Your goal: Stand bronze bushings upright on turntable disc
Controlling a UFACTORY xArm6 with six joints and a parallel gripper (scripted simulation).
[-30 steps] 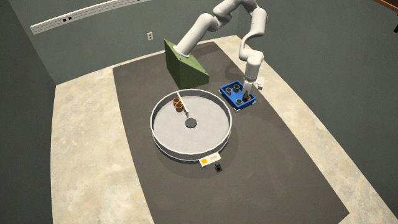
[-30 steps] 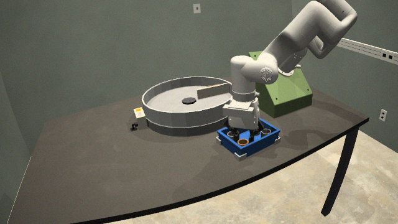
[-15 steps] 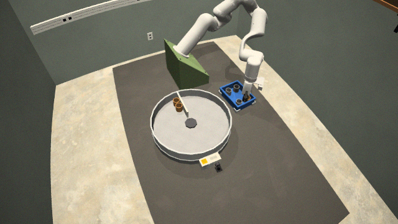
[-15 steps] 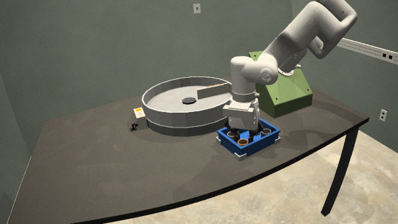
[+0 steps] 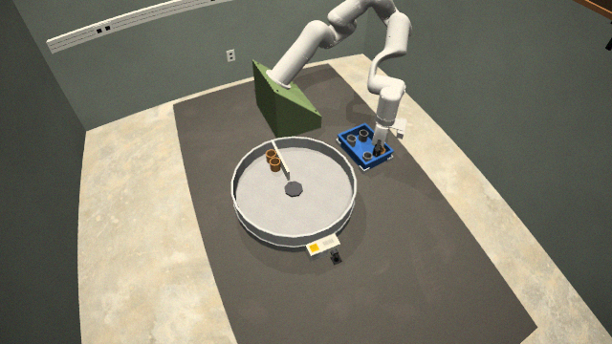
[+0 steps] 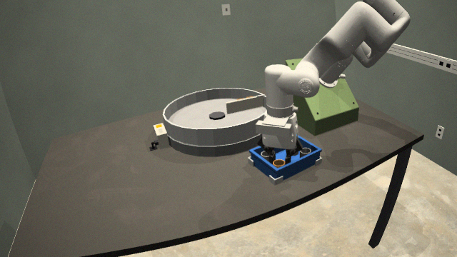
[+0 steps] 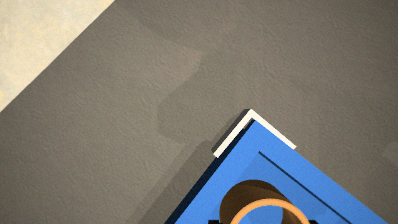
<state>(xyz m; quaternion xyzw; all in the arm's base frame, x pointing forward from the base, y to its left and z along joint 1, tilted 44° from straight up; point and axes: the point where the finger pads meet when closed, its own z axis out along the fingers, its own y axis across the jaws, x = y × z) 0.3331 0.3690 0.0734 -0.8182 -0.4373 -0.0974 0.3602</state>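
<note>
My gripper (image 5: 378, 149) (image 6: 280, 154) reaches down into the blue crate (image 5: 350, 151) (image 6: 297, 170) (image 7: 260, 145) and is shut on a bronze bushing (image 5: 382, 151) (image 6: 278, 163) (image 7: 270, 203), which stands upright near the crate's corner. Three steel bushings (image 5: 352, 139) (image 5: 363, 134) (image 5: 367, 156) stand in the crate; two of them show in the exterior view (image 6: 265, 154) (image 6: 305, 151). Two more bronze bushings (image 5: 271, 154) (image 5: 274, 164) stand upright on the turntable's grey disc (image 5: 287, 215) (image 6: 193, 116), beside its divider bar (image 5: 281, 158) (image 6: 244, 105). The dark hub (image 5: 294, 188) (image 6: 216, 115) is bare.
The turntable has a raised rim (image 5: 233, 191) (image 6: 200, 133). The arm's green mount (image 5: 282, 105) (image 6: 328, 107) stands behind the crate. A small control box (image 5: 322, 245) (image 6: 160, 129) and a small black part (image 5: 336, 258) (image 6: 154, 145) lie at the turntable's front.
</note>
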